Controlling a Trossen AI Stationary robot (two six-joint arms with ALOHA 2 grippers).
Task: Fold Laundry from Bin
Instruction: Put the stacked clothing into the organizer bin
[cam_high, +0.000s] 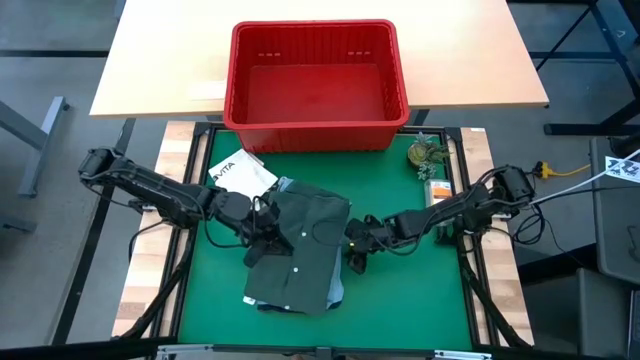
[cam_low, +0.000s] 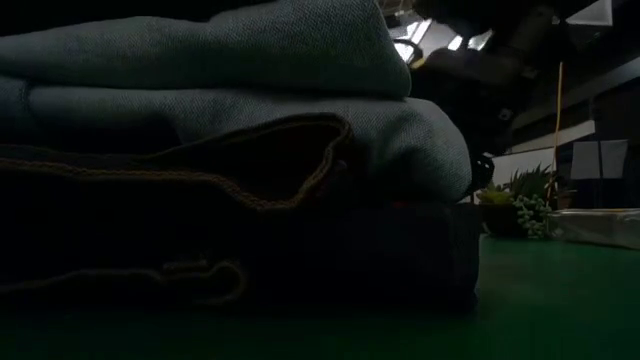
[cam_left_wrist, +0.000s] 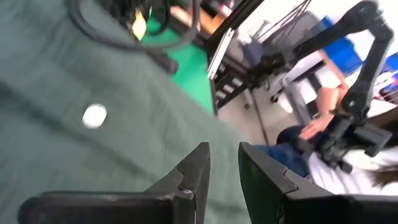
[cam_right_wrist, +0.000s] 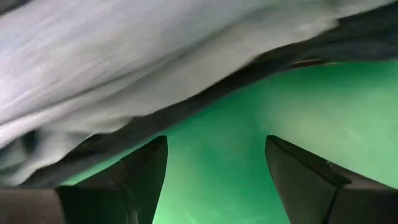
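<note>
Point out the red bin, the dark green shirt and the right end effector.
red bin (cam_high: 316, 130), high view, on its near wall.
dark green shirt (cam_high: 305, 245), high view, on its middle, topping the stack.
right end effector (cam_right_wrist: 214, 163), right wrist view, midway between its open fingertips.

The stacked laundry (cam_high: 298, 250) fills the middle of the green table (cam_high: 400, 290), with both arms reaching in from 9 and 3 o'clock. Open mat lies at 4 to 5 o'clock and at 7 o'clock. The red bin (cam_high: 315, 85) blocks 12 o'clock; a white bag (cam_high: 240, 175) sits at 11, a small plant (cam_high: 428, 155) at 1
</note>
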